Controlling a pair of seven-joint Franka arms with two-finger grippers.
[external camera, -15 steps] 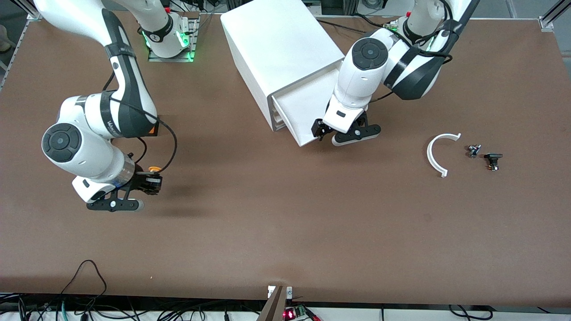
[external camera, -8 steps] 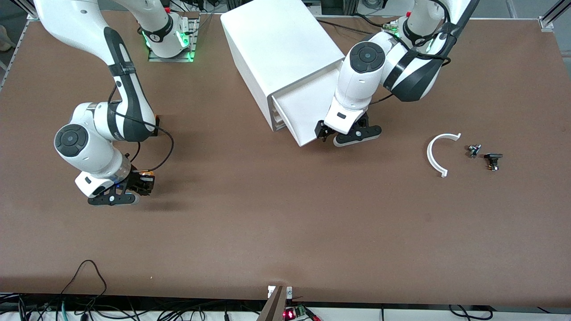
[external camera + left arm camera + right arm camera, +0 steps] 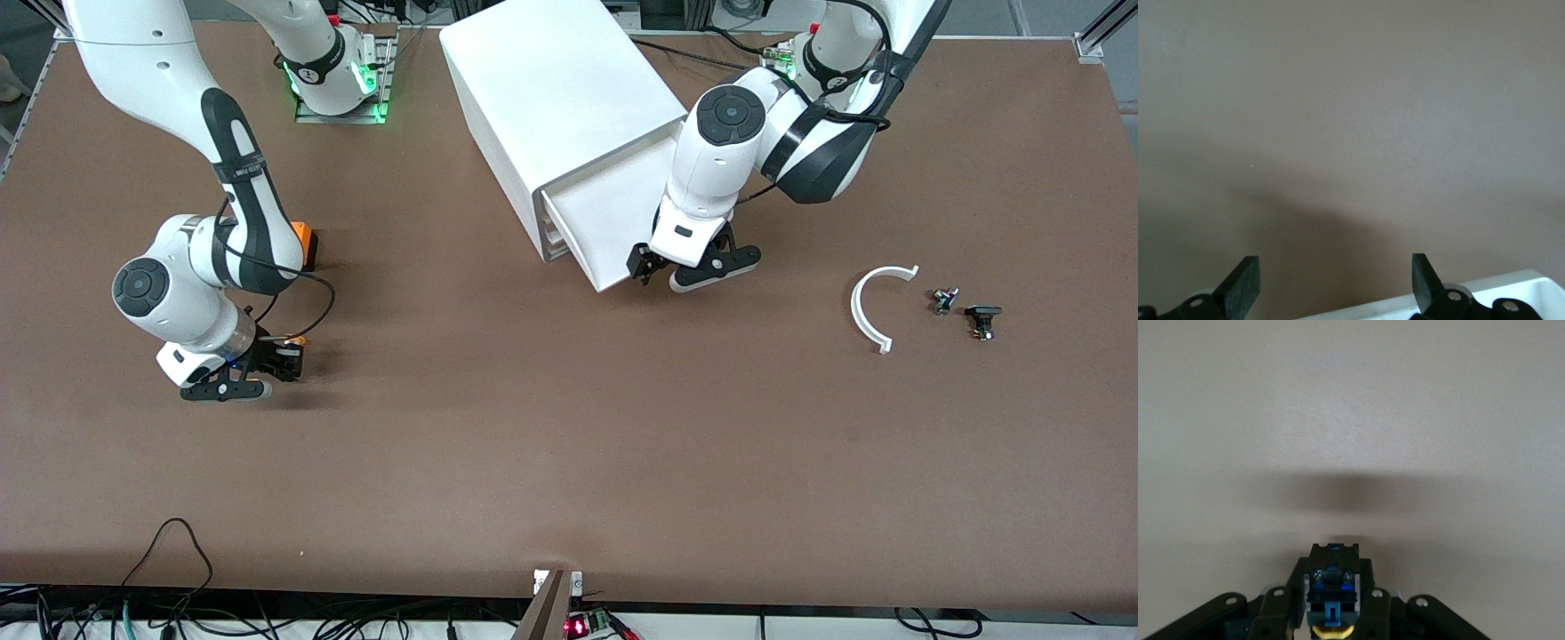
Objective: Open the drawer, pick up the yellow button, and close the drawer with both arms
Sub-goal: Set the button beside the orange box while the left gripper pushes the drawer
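My right gripper [image 3: 286,354] hangs low over the bare table [image 3: 569,462] toward the right arm's end, its jaws pinching the button [image 3: 1332,597]. In the right wrist view the button sits squarely between my fingers [image 3: 1281,603], its long axis running along them: the orange-yellow cap lies back toward my palm and the black and blue body points out past the fingertips, at the table below. In the front view only a sliver of orange [image 3: 296,340] shows at the jaws. I can read no writing on the button.

My left gripper [image 3: 653,271] is at the front panel of the open drawer [image 3: 605,222], which stands pulled out of the white cabinet [image 3: 551,89]. Its jaws are spread with nothing between them; the left wrist view shows the two fingertips [image 3: 1238,283] apart and the drawer's white edge [image 3: 1511,287] just beside one of them.

An orange cube box [image 3: 305,242] sits on the table beside my right arm.
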